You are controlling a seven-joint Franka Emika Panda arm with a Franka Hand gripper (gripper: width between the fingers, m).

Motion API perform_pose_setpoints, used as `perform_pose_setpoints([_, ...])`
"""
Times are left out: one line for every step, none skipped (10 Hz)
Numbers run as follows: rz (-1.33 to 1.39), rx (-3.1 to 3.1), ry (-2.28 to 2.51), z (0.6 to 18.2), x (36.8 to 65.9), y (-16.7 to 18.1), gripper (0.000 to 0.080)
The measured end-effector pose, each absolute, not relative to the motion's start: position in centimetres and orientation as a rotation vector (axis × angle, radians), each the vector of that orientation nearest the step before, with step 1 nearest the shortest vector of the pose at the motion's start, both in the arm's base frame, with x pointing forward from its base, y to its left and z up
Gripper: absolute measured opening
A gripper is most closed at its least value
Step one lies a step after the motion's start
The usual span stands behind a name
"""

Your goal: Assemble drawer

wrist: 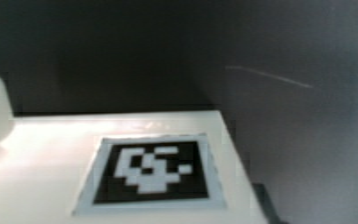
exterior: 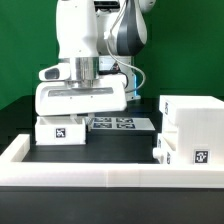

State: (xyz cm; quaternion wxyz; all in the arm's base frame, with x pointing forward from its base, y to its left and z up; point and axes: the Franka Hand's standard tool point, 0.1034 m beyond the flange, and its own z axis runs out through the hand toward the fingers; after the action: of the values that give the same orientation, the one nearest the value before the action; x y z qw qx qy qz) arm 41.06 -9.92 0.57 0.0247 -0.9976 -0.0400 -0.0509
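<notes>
At the small tray's wall, pincer (exterior: 82,108) with tips hidden, opening untellable; marker board (exterior: 120,124) just beside, housing (exterior: 195,125) apart.

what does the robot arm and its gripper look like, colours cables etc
The arm is glossy white with rounded shells and a dark grey joint section higher up. The gripper has a wide, boxy white body. Thin cables loop beside it. No markings are legible.

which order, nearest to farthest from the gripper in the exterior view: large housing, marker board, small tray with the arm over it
1. small tray, closest, on the exterior view's left.
2. marker board, lying flat, in the middle.
3. large housing, at the exterior view's right edge.
</notes>
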Motion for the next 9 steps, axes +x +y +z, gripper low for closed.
perform_pose_setpoints([-0.158, -3.085, -0.136, 0.6, 41.2, -9.5, 0.0042])
perform_pose_setpoints([-0.158, -3.084, -0.151, 0.6, 41.3, -9.1, 0.0042])
perform_pose_setpoints([-0.161, -3.082, -0.151, 0.7, 41.6, -8.3, 0.0042])
perform_pose_setpoints([-0.167, -3.078, -0.133, 0.9, 42.3, -6.7, 0.0042])
perform_pose_setpoints([-0.17, -3.071, -0.147, 1.3, 43.3, -4.8, 0.0042])
perform_pose_setpoints([-0.156, -3.06, -0.208, 1.9, 44.5, -3.7, 0.0042])
perform_pose_setpoints([-0.142, -3.05, -0.25, 2.5, 45.6, -3.7, 0.0042])
perform_pose_setpoints([-0.129, -3.039, -0.293, 3.0, 46.5, -3.9, 0.0042])
perform_pose_setpoints([-0.131, -3.025, -0.378, 3.6, 47.8, -4.2, 0.0042])
